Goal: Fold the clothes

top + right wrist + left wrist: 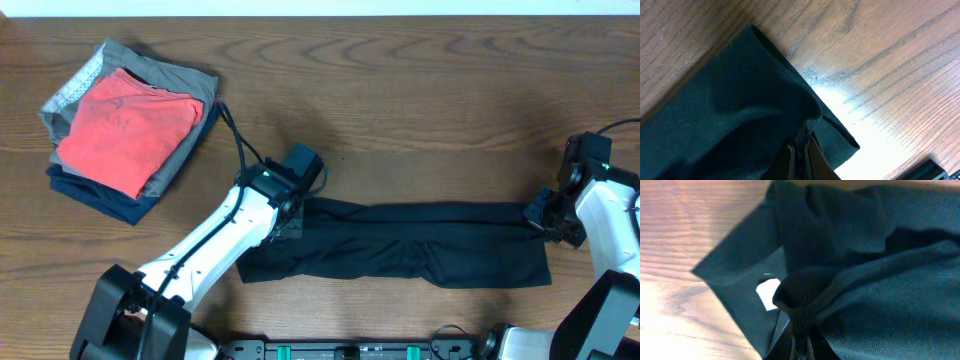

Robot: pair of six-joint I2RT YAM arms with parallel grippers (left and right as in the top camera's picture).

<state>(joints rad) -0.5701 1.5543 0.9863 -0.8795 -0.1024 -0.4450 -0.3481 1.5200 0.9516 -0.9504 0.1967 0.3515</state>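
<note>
Right now the black shirt (420,245) lies as a long, narrow band across the near middle of the worktop (400,100), and by the look of it it is already doubled lengthwise. The left gripper (288,220) is down at the band's left end and the right gripper (538,215) at its right end, both on the far edge.

In the left wrist view the jaws are pressed together on a bunched ridge of cloth, with a small white tag (768,294) showing just beside it. The right wrist view shows the other jaws likewise pinching a folded edge near the shirt's corner. Well apart, toward the far left of the worktop, sits a stack of folded garments with a red one (125,125) on top.

I'd judge the step in hand to be the next fold of this band, carried by both arms at once. To do it well, they should:

- lift together, only enough for the held edge to clear the layer beneath;
- keep the cloth lightly taut between them so it neither sags nor twists;
- travel at the same pace and set the edge down square before letting go.

The left grip looks gathered rather than flat, so a wrinkle could ride along with it; a slight outward pull might smooth that. The lower layer could also drag if the lift is too shallow.
</note>
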